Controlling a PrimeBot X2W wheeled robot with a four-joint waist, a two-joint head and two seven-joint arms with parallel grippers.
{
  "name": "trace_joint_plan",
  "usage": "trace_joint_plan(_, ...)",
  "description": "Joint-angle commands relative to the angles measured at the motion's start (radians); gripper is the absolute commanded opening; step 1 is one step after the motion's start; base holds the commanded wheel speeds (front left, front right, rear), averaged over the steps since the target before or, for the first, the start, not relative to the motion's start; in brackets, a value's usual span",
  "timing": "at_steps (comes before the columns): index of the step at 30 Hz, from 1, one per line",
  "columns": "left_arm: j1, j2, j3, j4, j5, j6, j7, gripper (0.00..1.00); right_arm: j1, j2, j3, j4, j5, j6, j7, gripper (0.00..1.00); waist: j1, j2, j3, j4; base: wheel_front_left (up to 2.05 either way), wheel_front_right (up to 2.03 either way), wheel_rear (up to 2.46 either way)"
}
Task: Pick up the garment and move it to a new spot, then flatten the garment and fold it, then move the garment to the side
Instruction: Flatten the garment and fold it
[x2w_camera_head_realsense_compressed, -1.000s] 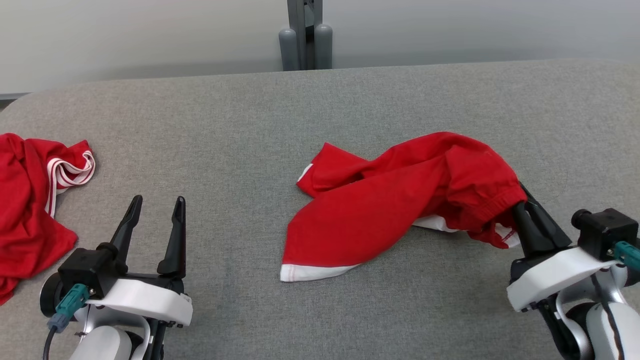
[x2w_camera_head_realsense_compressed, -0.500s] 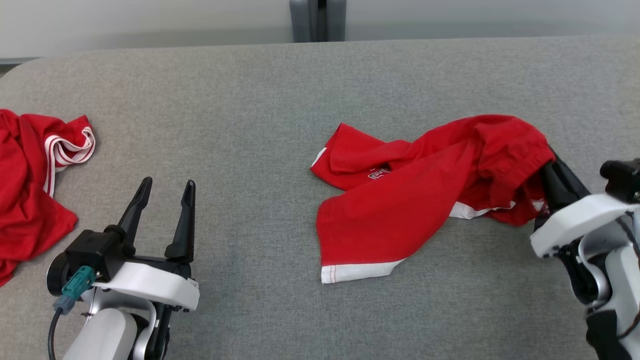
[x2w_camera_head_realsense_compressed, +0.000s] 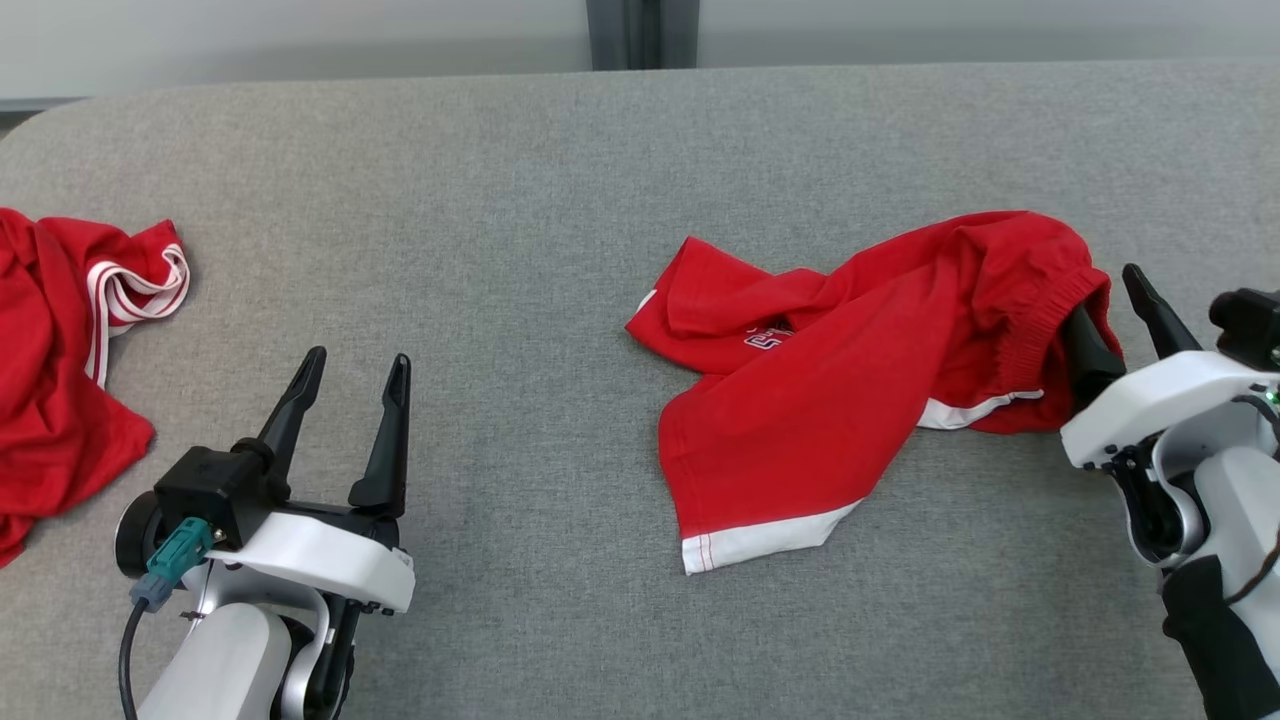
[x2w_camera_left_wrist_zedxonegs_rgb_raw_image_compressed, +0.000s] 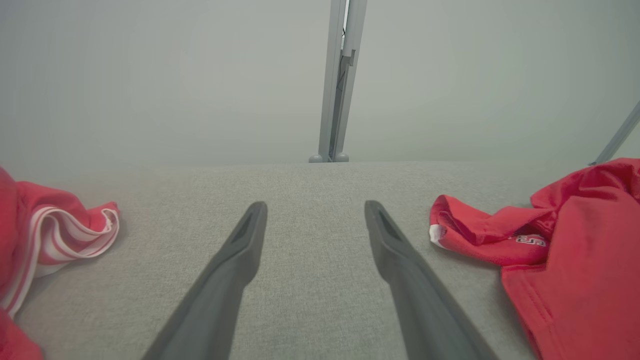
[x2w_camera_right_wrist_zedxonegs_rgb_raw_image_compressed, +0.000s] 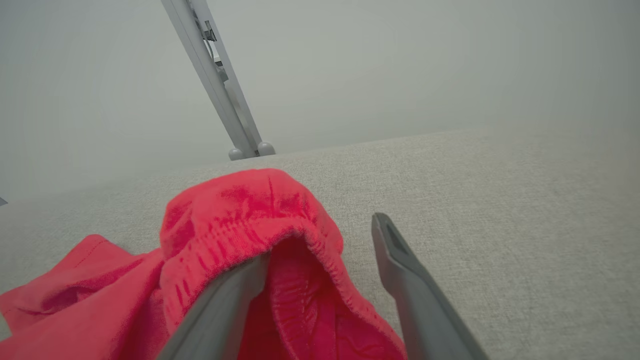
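Heads up, your right gripper (x2w_camera_head_realsense_compressed: 1108, 305) has let go since a second ago: the fingers were pinched on the red shorts (x2w_camera_head_realsense_compressed: 850, 380) and now they're spread wide, one still tucked inside the elastic waistband, the other outside it. The shorts lie crumpled right of centre on the grey table (x2w_camera_head_realsense_compressed: 520, 250), white hem trim nearest you. Your left gripper (x2w_camera_head_realsense_compressed: 360, 358) is spread too, holding nothing. Another red garment (x2w_camera_head_realsense_compressed: 60, 350) sits bunched at the far left, well clear.
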Motion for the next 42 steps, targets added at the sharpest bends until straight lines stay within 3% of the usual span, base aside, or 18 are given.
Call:
trace_joint_plan(1,-0.006,0.004,0.001,0.002,-0.003,-0.002,-0.004,1.00,0.007,-0.013,0.000,0.004,0.017,0.000,-0.010,1.00,0.0000,0.0000,-0.007,-0.005,0.00,0.00,0.00)
trace_joint_plan(12,0.031,0.016,0.002,0.005,-0.013,0.019,0.006,1.00,0.202,-0.064,-0.027,-0.139,0.107,0.000,-0.062,1.00,0.0000,0.0000,-0.061,-0.049,0.00,0.00,0.00)
trace_joint_plan(20,0.066,0.040,0.013,-0.015,-0.016,0.040,0.019,1.00,0.329,-0.012,-0.097,-0.372,0.002,0.000,-0.072,1.00,0.0000,0.0000,-0.112,-0.066,0.00,0.00,0.00)
trace_joint_plan(27,0.119,0.067,0.029,-0.052,-0.010,0.077,0.025,1.00,0.458,0.068,-0.109,-0.598,-0.158,0.000,0.005,1.00,0.0000,0.0000,-0.173,-0.055,0.00,0.00,0.00)
trace_joint_plan(34,0.205,0.078,0.035,-0.108,-0.014,0.126,0.042,1.00,0.601,0.127,-0.124,-0.682,-0.230,0.000,0.077,1.00,0.0000,0.0000,-0.240,-0.050,0.00,0.00,0.00)
trace_joint_plan(42,0.272,0.090,0.028,-0.166,-0.013,0.161,0.072,1.00,0.687,0.152,-0.143,-0.740,-0.254,0.000,0.123,1.00,0.0000,0.0000,-0.266,-0.052,0.00,0.00,0.00)
